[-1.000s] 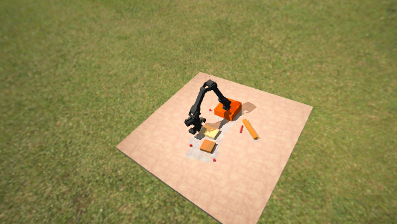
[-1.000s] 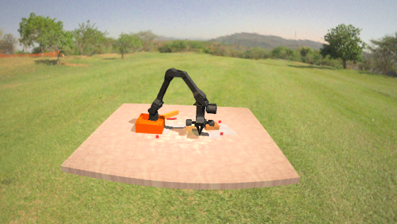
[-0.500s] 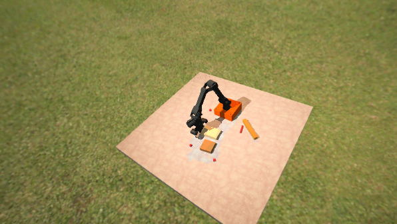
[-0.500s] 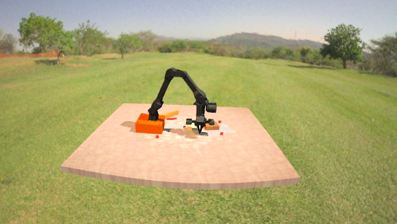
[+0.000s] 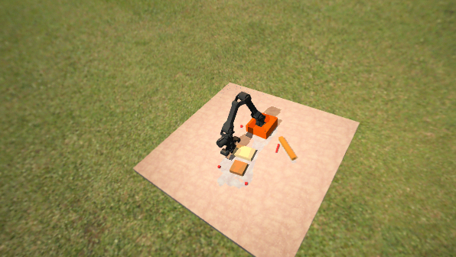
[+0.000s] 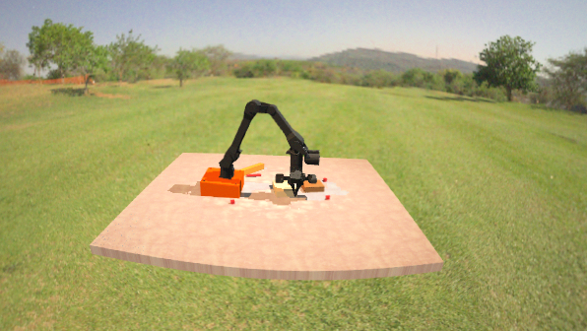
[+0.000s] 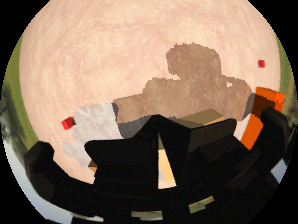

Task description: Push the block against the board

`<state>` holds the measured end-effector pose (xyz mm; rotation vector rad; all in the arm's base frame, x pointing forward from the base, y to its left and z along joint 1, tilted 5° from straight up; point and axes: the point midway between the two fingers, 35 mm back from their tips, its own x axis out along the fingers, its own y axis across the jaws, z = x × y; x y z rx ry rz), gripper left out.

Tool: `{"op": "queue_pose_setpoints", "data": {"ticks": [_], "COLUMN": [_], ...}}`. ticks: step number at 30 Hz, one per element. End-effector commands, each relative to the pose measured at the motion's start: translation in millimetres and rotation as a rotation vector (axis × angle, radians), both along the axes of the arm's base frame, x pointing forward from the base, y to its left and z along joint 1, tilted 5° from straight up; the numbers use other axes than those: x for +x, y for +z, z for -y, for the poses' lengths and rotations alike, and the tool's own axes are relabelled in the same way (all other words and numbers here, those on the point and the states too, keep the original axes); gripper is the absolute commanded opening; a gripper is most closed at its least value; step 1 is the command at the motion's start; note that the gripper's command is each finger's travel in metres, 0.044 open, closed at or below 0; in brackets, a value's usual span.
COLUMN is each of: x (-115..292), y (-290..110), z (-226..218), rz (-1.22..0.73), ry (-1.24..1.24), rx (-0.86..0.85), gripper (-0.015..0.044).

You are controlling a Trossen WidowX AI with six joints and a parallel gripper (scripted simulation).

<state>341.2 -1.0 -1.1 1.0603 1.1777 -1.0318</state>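
Top view: clenched empty gripper beside pale block edge, board well apart

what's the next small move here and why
Probably a short, low push toward the board. The shut pincer sits down by the side of the pale block that faces away from the board, and a wide gap of bare surface separates block and board. Sliding, not lifting, should narrow that gap.
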Motion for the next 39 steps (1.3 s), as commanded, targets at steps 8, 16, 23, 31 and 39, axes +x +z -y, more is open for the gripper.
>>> {"op": "queue_pose_setpoints", "data": {"ticks": [8, 16, 23, 31, 39], "x": [-3, 1, 4, 7, 6], "y": [-3, -2, -1, 0, 28], "z": [-3, 10, 21, 34, 37], "rz": [-0.013, -0.013, -0.012, -0.012, -0.012], "ry": [0.001, 0.001, 0.001, 0.001, -0.002], "rx": [0.007, 0.006, 0.005, 0.004, 0.001], "gripper": [0.0, 0.0, 0.0, 0.0, 0.0]}}
